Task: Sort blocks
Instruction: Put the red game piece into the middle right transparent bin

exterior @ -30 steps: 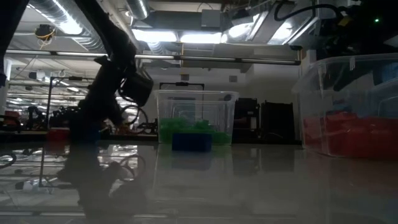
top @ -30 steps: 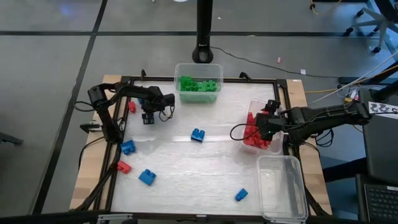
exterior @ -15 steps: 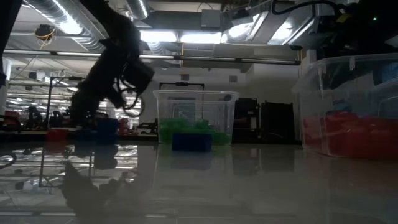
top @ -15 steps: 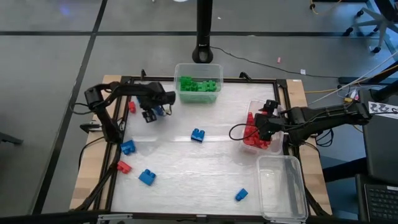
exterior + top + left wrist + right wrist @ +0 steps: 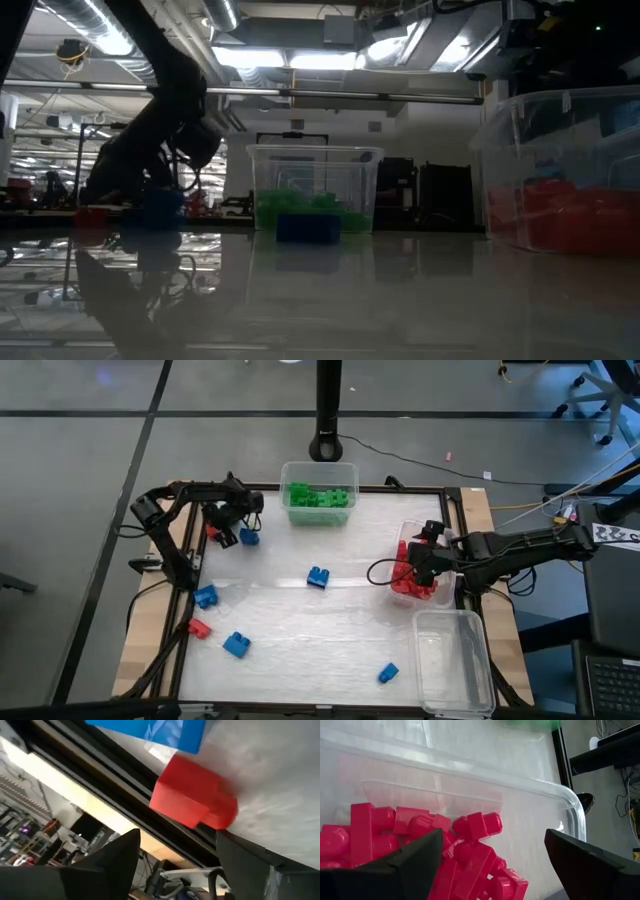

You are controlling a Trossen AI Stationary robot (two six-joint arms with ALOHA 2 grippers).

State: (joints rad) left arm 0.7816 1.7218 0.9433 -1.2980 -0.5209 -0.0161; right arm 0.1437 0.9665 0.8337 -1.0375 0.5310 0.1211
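High view: I've got the left gripper (image 5: 226,536) at the table's 10 o'clock corner, fingers part open w/ nothing held, over a small red studded plastic brick (image 5: 192,795) beside a blue brick (image 5: 249,537). Right gripper (image 5: 412,565) at 3 o'clock, wide open and empty, over the clear tub of red bricks (image 5: 450,850). Green bricks (image 5: 319,495) fill the 12 o'clock tub; loose blue ones (image 5: 318,576) lie mid-table.

Two slim black jointed arms trailing looped black cables, each ending in a dark two-fingered claw.
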